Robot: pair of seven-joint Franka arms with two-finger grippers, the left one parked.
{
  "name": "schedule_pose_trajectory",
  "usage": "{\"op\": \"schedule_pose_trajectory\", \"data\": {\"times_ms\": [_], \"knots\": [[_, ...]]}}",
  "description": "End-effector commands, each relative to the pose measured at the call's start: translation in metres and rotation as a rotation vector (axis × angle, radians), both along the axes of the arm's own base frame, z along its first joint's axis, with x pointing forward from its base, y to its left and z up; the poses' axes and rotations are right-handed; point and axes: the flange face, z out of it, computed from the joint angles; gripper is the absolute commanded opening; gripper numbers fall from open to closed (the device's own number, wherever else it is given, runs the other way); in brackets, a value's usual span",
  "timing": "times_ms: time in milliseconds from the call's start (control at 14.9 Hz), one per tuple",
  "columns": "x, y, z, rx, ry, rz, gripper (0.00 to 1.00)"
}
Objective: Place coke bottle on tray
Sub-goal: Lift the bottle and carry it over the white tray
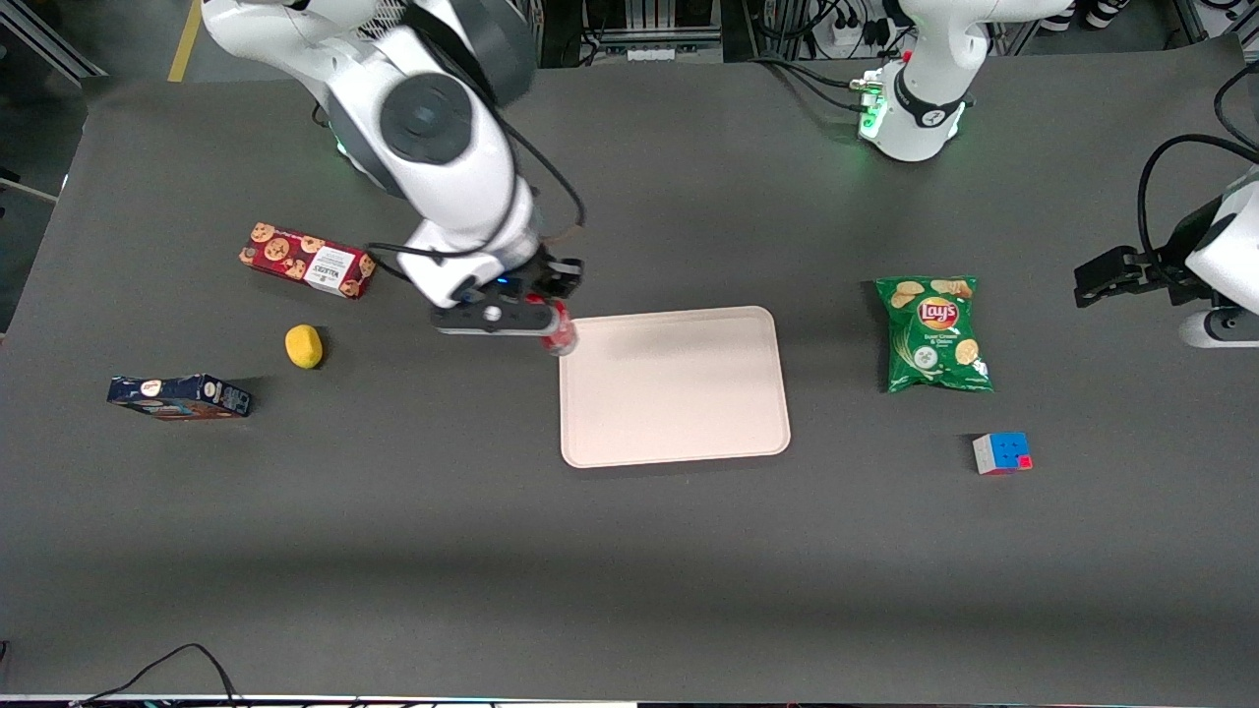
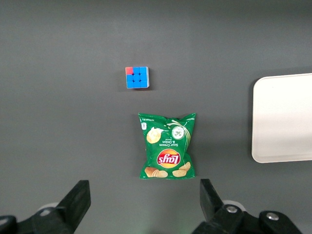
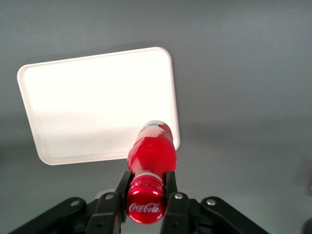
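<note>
Front view: the working arm's gripper (image 1: pixel 553 327) hangs above the table (image 1: pixel 393 551) right at the tray (image 1: pixel 675 385) edge that faces the working arm's end, its fingers pinched on the neck of the coke bottle (image 1: pixel 562 334), which is lifted off the surface. Seen from the right wrist, the coke bottle (image 3: pixel 151 161) hangs cap-up between the two fingers (image 3: pixel 168 187), its clear base overlapping the rim of the tray (image 3: pixel 73 117); the whole flat of the tray lies bare under it. Toward the working arm's end rest a red cookie box (image 1: pixel 307 260), a lemon (image 1: pixel 304 346) and a dark blue box (image 1: pixel 179 396), all well apart from the tray. Toward the parked arm's end a green Lay's chip bag (image 1: pixel 932 333) lies near the tray's edge with a gap of bare table between, and a puzzle cube (image 1: pixel 1002 452) sits nearer the front camera than the bag.
</note>
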Motion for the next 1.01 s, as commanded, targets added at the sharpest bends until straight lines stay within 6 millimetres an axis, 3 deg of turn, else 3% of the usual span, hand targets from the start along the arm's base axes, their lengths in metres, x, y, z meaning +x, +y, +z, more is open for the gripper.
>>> {"op": "schedule_pose_trajectory", "data": {"times_ms": [0, 202, 404, 538, 808, 875, 942], "knots": [[0.030, 0.026, -0.055, 0.023, -0.021, -0.048, 0.00], [0.036, 0.040, -0.107, -0.006, -0.035, -0.037, 0.00], [0.037, 0.041, -0.137, -0.006, -0.023, -0.034, 0.00], [0.033, 0.039, -0.152, -0.025, -0.008, -0.028, 0.00], [0.033, 0.034, -0.159, -0.043, -0.005, -0.025, 0.00], [0.033, 0.033, -0.160, -0.044, -0.004, -0.026, 0.07], [0.034, 0.032, -0.160, -0.044, -0.004, -0.028, 0.23]]}}
